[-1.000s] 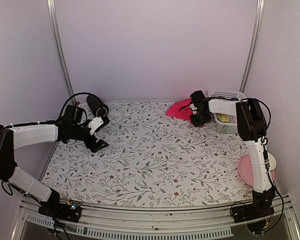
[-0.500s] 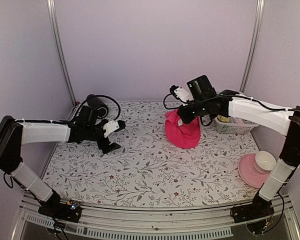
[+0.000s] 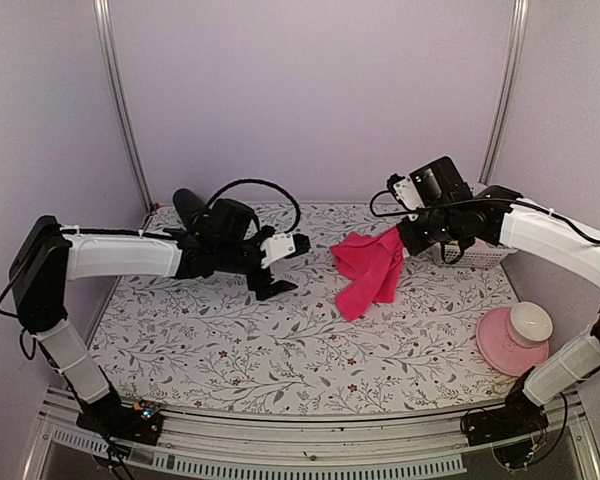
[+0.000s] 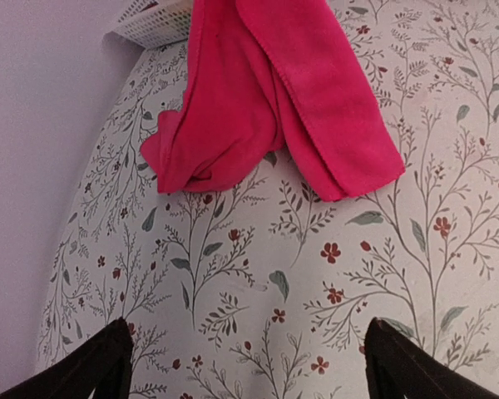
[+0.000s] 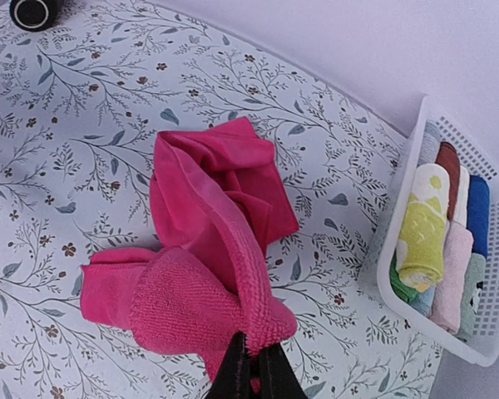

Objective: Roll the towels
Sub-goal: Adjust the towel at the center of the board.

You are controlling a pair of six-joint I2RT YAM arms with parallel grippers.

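**Spread the pink towel flat before I roll it**

The hot pink towel (image 3: 368,275) hangs a little right of the centre of the top view. It is crumpled and folded over itself, and its lower end touches the flowered table (image 3: 310,350). My right gripper (image 5: 251,371) is closed tight on the upper edge of the cloth, at the bottom of the right wrist view. My left gripper (image 3: 288,267) stands left of centre with its jaws fully apart and nothing in them. It faces the towel, near it but not touching.

I judge that the step now is to spread the cloth. I would bring the left gripper to the loose corner that lies lowest in the left wrist view and pinch only one layer. Then I would draw both arms apart and lower them, so the towel lies flat without folds. Two layers in one pinch would spoil the roll.

The white basket (image 5: 416,125) of rolled towels (image 5: 449,241) sits at the right edge, so I should not drag the cloth against it. The black cylinder (image 3: 187,205), upper left, and the pink plate (image 3: 500,352), lower right, are well apart.
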